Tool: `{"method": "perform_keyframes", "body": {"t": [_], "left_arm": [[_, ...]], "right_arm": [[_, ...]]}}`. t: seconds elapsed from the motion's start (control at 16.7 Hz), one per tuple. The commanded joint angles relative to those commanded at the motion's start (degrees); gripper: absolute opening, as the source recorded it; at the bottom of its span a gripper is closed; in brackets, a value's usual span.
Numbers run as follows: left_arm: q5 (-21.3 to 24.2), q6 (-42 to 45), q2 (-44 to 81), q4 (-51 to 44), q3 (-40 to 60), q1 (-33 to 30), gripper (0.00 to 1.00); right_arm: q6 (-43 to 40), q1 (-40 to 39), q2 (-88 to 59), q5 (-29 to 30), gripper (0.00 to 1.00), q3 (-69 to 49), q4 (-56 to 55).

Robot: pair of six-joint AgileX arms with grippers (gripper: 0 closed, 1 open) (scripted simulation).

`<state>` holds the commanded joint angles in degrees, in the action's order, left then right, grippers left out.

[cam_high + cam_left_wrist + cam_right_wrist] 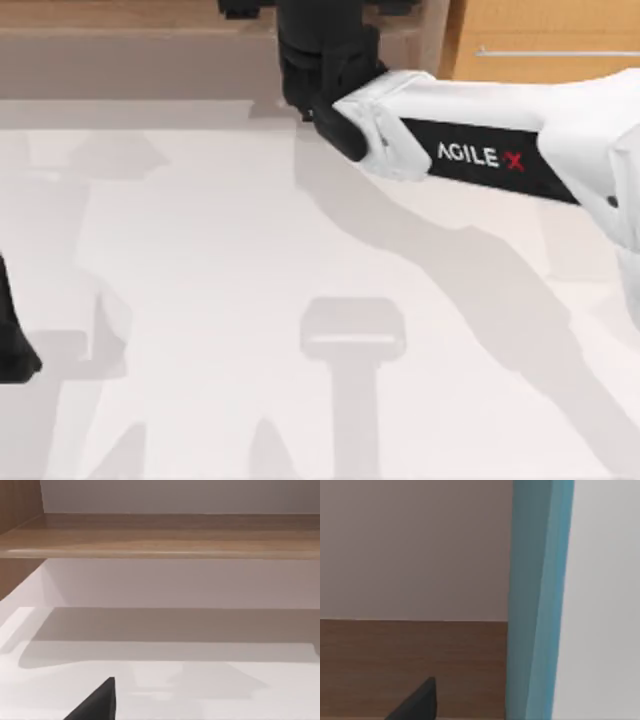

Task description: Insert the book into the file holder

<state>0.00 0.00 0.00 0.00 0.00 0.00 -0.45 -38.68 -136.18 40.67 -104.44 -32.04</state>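
Observation:
The book stands upright very close to my right wrist camera, its light blue edge toward the lens and its white face beside it. Behind it are a pale wall and a brown wooden band. My right arm reaches across from the right to the table's far edge, where its black gripper hangs high near the top middle. Whether the book is gripped cannot be made out. The file holder cannot be picked out from the dark shapes there. My left gripper is parked at the table's left edge.
A wooden shelf or ledge runs along the back of the white table. A wooden cabinet front stands at the back right. Shadows of the arms lie across the tabletop.

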Motion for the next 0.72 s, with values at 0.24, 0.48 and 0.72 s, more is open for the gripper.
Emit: {"method": "perform_keyframes", "body": {"t": [0.24, 0.48, 0.72], "left_arm": [[0.0, 0.0, 0.0, 0.0, 0.0, 0.0, 1.00], [0.0, 0.0, 0.0, 0.0, 0.0, 0.0, 1.00], [0.0, 0.0, 0.0, 0.0, 0.0, 0.0, 1.00]], "right_arm": [[0.0, 0.0, 0.0, 0.0, 0.62, 0.0, 0.0], [0.0, 0.0, 0.0, 0.0, 0.32, 0.0, 0.0], [0.0, 0.0, 0.0, 0.0, 0.02, 0.0, 0.0]]}}
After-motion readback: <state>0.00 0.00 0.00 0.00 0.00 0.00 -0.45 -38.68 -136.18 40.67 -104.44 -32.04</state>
